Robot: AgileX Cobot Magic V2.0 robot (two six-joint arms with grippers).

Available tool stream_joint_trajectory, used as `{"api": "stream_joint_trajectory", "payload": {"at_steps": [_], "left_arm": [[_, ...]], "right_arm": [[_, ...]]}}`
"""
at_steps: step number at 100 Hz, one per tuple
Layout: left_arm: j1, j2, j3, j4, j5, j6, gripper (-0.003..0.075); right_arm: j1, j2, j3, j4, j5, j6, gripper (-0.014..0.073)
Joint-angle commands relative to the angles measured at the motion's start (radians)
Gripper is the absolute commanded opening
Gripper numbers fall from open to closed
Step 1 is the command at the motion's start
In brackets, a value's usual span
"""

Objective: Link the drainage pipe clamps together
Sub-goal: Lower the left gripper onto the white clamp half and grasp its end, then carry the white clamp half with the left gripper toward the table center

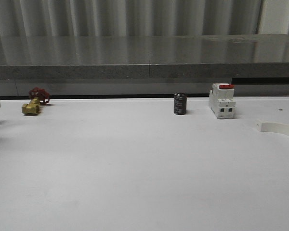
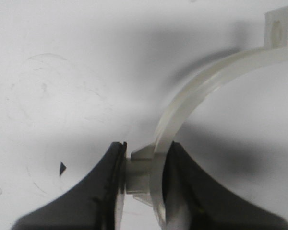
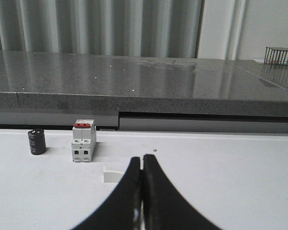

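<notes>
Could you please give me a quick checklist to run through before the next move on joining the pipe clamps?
1. Left claw gripping one clamp half at its lug: ok.
2. Right claw holding the other half: not ok, it is shut on nothing.
3. Second clamp half located, at the table's right edge: ok.
4. Breaker and capacitor apart from that half: ok.
5. End tabs aligned: cannot tell.

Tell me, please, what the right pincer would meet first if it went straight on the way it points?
Probably the white clamp end lying just ahead of the shut right pincer, slightly off-line; depth is unclear.
</notes>
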Motion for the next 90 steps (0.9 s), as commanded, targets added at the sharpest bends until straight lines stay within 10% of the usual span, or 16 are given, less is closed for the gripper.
{"api": "stream_joint_trajectory", "payload": {"at_steps": [1, 90], "left_arm": [[-0.041, -0.106, 0.009, -0.004, -0.025, -0.033, -0.0014], [-0.663, -0.126, 0.051, 0.026, -0.065, -0.612, -0.0013]], "right_arm": [[-0.001, -0.018, -0.019, 0.002, -0.082, -0.002, -0.0065], [-0.001, -0.018, -0.019, 0.002, -0.082, -0.002, -0.0065]]}}
